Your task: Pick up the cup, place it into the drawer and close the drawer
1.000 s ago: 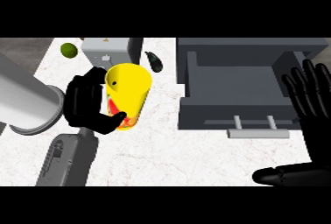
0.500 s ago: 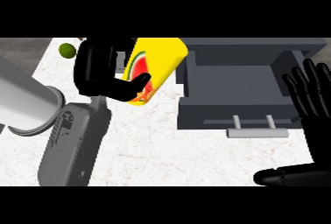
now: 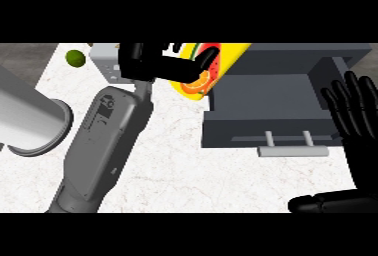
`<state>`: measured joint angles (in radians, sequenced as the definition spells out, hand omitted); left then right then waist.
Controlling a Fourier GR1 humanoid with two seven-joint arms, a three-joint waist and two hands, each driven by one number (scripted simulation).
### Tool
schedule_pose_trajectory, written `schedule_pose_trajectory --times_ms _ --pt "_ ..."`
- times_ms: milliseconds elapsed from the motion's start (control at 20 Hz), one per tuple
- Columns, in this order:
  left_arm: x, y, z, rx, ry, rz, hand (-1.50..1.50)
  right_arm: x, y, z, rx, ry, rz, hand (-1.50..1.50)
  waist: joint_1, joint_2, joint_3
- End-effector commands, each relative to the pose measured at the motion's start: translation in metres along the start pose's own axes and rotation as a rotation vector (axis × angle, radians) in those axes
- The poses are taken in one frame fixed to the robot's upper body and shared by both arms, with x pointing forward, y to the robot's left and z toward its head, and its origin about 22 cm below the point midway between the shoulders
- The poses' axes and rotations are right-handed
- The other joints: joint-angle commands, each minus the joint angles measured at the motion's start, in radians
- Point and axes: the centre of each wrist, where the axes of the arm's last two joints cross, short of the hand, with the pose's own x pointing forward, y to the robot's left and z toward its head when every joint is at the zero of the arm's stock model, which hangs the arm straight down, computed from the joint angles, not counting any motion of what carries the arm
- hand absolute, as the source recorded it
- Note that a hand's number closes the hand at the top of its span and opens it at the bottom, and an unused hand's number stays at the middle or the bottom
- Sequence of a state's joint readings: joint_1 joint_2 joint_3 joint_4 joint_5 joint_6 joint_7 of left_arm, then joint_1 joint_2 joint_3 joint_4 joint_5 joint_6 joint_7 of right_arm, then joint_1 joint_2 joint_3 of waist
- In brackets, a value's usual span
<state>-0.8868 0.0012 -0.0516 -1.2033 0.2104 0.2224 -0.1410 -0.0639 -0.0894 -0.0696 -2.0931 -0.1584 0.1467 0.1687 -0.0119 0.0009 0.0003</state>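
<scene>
Your left hand (image 3: pixel 151 65) grips the cup (image 3: pixel 221 60).
It's at 12 o'clock beside the drawer (image 3: pixel 251 135); your right hand (image 3: pixel 353 120) is open.

Worktop (image 3: pixel 177 165): white stone-look surface with faint grey veining, evenly lit, no hard shadows. Its edge runs obliquely at 10 to 11 o'clock. Beyond that edge lies a plain dark grey area (image 3: pixel 22 60); floor or wall cannot be told. A small green round item (image 3: pixel 74 58) sits on the worktop at 11 o'clock.
</scene>
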Motion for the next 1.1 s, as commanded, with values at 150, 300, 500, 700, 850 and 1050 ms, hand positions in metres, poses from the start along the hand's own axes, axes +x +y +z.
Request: schedule_pose_trajectory --times_ms 150,300,500,700,850,1050 --pt "-0.011 -0.024 -0.028 -0.018 0.038 -0.050 1.50 -0.005 -0.006 -0.007 -0.017 0.000 0.003 -1.50 -0.005 0.003 0.000" --pt "-0.013 -0.031 -0.042 -0.003 0.080 -0.055 1.50 -0.001 0.001 -0.016 -0.019 0.012 0.015 -1.50 -0.009 0.004 0.000" --pt "-0.032 -0.040 -0.038 -0.002 0.109 -0.079 1.50 0.000 -0.003 -0.006 0.002 -0.004 -0.002 -1.50 -0.015 0.004 0.000" --pt "-0.044 -0.049 -0.034 -0.001 0.121 -0.088 1.50 0.005 -0.016 -0.017 0.008 -0.013 0.001 -1.50 -0.022 0.005 0.000" --pt "-0.057 -0.052 -0.031 0.008 0.141 -0.130 1.50 -0.005 -0.010 -0.013 0.004 -0.017 -0.007 -1.50 -0.045 0.011 0.001" --pt "-0.066 -0.050 -0.030 -0.005 0.181 -0.171 1.50 -0.003 -0.002 0.000 0.018 -0.007 -0.018 -1.50 -0.052 0.011 0.001"
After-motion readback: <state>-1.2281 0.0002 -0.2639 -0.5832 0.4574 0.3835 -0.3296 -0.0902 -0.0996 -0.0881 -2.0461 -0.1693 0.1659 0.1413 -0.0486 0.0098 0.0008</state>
